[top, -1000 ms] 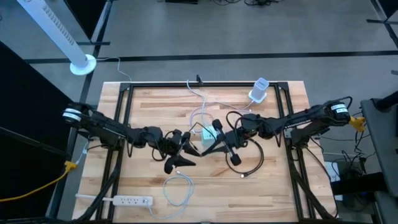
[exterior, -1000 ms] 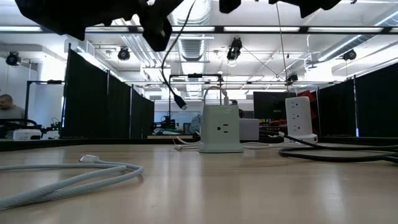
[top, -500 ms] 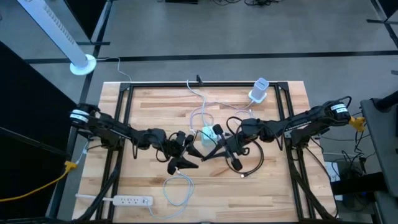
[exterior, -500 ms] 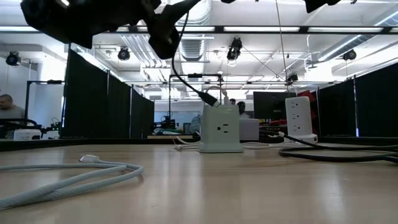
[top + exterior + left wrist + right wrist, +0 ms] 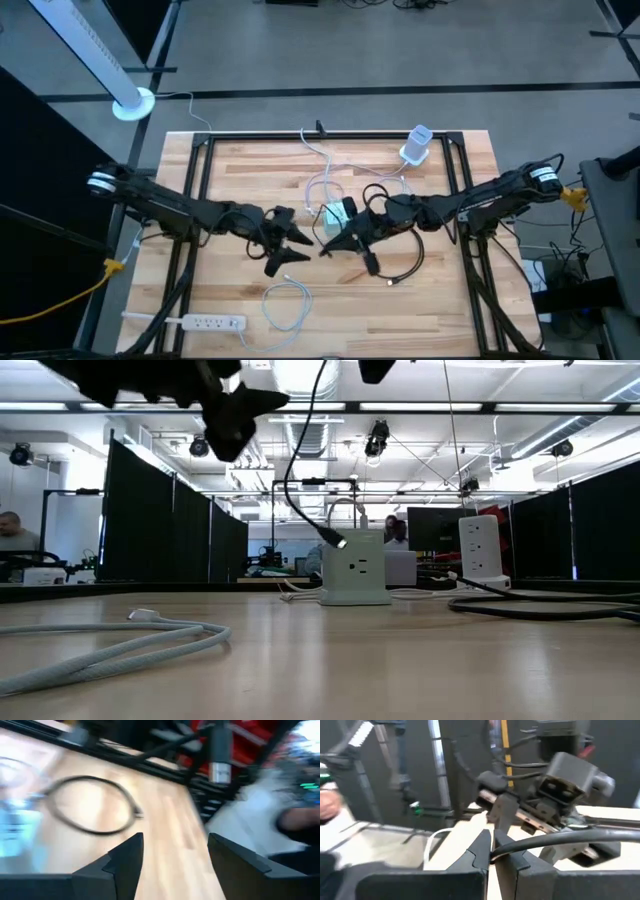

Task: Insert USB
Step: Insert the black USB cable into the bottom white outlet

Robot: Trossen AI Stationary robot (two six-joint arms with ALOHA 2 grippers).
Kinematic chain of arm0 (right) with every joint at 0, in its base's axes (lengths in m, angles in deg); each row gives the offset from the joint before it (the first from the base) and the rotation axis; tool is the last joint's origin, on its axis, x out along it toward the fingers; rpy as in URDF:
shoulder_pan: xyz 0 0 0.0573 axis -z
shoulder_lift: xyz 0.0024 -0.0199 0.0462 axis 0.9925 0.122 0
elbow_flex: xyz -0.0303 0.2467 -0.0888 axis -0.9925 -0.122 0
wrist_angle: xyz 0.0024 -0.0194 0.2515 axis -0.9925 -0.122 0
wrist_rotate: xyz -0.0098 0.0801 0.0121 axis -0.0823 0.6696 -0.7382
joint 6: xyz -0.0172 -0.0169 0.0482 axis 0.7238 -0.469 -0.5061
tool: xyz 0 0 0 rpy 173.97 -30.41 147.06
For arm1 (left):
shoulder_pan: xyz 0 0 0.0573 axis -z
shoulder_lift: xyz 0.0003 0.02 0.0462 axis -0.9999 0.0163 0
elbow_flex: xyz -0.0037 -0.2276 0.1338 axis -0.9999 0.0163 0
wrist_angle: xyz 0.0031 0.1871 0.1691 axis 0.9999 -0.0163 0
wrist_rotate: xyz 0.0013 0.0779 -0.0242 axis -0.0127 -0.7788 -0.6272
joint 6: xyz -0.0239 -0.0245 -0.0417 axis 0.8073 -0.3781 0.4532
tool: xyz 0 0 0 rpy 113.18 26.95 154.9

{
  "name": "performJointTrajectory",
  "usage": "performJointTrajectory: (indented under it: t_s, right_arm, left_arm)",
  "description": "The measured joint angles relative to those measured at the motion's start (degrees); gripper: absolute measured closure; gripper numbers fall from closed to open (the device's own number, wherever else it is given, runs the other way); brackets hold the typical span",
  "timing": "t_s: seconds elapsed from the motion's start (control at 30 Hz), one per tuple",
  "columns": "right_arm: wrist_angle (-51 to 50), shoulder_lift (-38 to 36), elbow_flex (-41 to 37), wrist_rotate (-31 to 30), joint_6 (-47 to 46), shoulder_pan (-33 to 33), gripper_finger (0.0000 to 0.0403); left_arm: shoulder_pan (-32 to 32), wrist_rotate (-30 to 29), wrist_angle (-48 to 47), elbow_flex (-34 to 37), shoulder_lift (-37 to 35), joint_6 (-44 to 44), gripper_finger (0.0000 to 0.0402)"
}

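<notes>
Right claw pinches the black cable; its plug hangs just beside the charger block. Left claw gapes wide (empty), nearby.

**Wooden worktop and what lies on it**

The worktop is pale butcher-block wood in a black frame. A small pale charger block stands near the middle, white cables looping behind it. A white tower outlet sits at the far edge — a black cable curls right of centre. Near the front lie a white power strip and a coiled white cord.
</notes>
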Motion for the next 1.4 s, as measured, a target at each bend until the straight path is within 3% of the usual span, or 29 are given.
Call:
performJointTrajectory:
  t_s: [0.13, 0.3, 0.4, 0.5, 0.6, 0.8, 1.0, 1.1, 1.27, 1.4]
  right_arm:
    - [-3.6, 3.9, 4.7, -6.6, 0.5, -1.2, 0.0403]
    - [-12.1, 8.8, 12.7, -7.5, 0.2, -1.1, 0.0403]
    - [-12.9, 11.2, 16.6, -7.6, 0.9, -1.9, 0.0403]
    - [-12.9, 13.4, 19.8, -7.3, 1.9, -2.8, 0.0403]
    - [-12.8, 16.1, 22.6, -7.3, 1.8, -3.1, 0.0403]
    - [-14.6, 21.5, 26.2, -4.4, 0.6, -3.0, 0.0403]
    - [-17.4, 22.8, 27.3, -4.4, 1.2, -2.7, 0.0403]
    - [-17.7, 22.6, 27.4, -4.5, 1.2, -2.5, 0.0403]
    - [-17.7, 22.5, 27.4, -4.4, 3.2, -2.4, 0.0403]
    - [-17.9, 22.6, 27.4, -4.4, 3.3, -2.4, 0.0403]
  left_arm:
    - [3.0, -8.3, -9.9, -1.5, -3.3, -3.1, 0.022]
    - [9.7, -19.8, -24.8, -4.4, -6.5, -2.9, 0.0252]
    - [15.5, -28.6, -34.8, -6.5, -8.0, 0.4, 0.0273]
    - [20.6, -32.2, -45.1, -8.3, -9.3, 8.0, 0.0293]
    - [24.8, -29.0, -51.2, -8.4, -9.4, 18.1, 0.031]
    - [33.7, -14.5, -51.7, -7.7, -6.0, 39.5, 0.0335]
    - [42.3, -8.8, -53.0, -8.9, -0.3, 55.8, 0.0338]
    - [45.6, -4.6, -54.8, -9.6, 2.7, 60.6, 0.0338]
    - [48.4, 7.3, -56.2, -9.9, 7.7, 67.2, 0.0338]
    - [49.1, 8.7, -56.7, -10.0, 11.3, 67.4, 0.0338]
